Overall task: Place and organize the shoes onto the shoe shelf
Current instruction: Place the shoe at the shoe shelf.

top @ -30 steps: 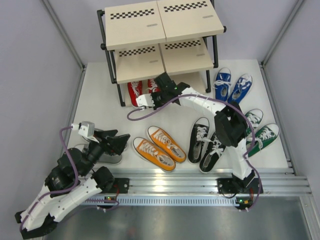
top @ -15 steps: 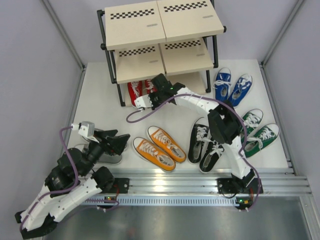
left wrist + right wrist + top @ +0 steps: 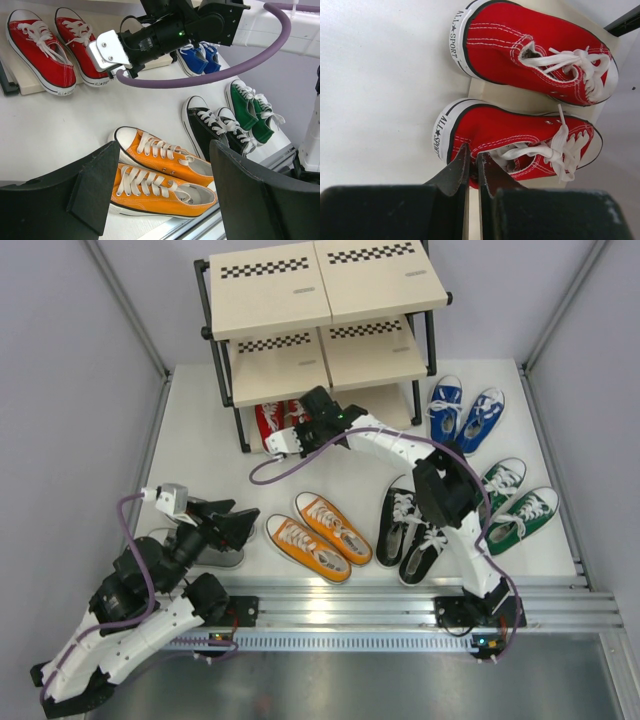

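The shoe shelf (image 3: pixel 300 290) stands at the back. Two red shoes (image 3: pixel 270 418) lie on its bottom board (image 3: pixel 520 100). My right gripper (image 3: pixel 472 157) is shut on the collar edge of the nearer red shoe (image 3: pixel 520 135), near its heel; the other red shoe (image 3: pixel 520 55) lies beside it. In the top view the right gripper (image 3: pixel 298 428) reaches under the shelf's front. My left gripper (image 3: pixel 165 150) is open and empty, hovering to the left of the orange pair (image 3: pixel 160 192). A grey shoe (image 3: pixel 215 555) lies partly hidden under the left arm.
On the table lie the orange pair (image 3: pixel 320 530), the black pair (image 3: pixel 410 525), the green pair (image 3: pixel 520 510) and the blue pair (image 3: pixel 465 410). Metal rails run along the near edge (image 3: pixel 400 605). Walls close in both sides.
My right gripper has moved left and toward the shelf with the red shoe, sliding it further onto the bottom board. The left arm has not moved.
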Motion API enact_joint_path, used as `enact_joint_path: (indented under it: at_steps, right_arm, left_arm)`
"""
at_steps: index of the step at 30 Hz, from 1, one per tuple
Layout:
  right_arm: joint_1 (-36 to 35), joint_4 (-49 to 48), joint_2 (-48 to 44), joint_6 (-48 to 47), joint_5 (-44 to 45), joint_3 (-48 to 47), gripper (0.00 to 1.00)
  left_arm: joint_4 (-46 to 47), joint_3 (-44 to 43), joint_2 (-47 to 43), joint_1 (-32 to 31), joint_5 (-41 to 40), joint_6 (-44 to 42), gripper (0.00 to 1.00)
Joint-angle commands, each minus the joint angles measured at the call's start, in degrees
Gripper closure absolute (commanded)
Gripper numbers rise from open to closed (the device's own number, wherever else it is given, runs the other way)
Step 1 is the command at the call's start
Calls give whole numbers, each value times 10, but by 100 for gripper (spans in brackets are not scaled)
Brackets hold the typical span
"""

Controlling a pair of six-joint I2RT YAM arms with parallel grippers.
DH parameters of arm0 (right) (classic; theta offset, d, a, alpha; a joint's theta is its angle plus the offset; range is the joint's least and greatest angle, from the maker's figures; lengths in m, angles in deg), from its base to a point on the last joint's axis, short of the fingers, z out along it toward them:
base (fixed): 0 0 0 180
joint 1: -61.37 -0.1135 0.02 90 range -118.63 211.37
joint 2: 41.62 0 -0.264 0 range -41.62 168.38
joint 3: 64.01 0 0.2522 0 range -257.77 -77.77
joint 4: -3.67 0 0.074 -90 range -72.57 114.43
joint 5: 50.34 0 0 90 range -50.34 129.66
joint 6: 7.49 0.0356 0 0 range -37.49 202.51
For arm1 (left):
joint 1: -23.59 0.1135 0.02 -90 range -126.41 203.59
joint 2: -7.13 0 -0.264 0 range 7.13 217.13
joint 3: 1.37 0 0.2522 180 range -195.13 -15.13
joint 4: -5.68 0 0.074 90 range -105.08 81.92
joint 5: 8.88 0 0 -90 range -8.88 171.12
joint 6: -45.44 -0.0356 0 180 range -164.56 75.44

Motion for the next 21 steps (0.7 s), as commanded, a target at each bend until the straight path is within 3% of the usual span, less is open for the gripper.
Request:
enact_joint_path:
  at_steps: [1,16,21]
  right_arm:
    - [-19,-83,7,-7,11,-46,100]
    - [-29,-102,7,25,13,-50,96]
    - [-30,-103,5,28,15,-43,87]
  left_arm:
    - [24,2,-6,1,2,-7,22]
    - [24,2,-7,2,3,-9,22]
    - [25,2,-8,1,3,-8,22]
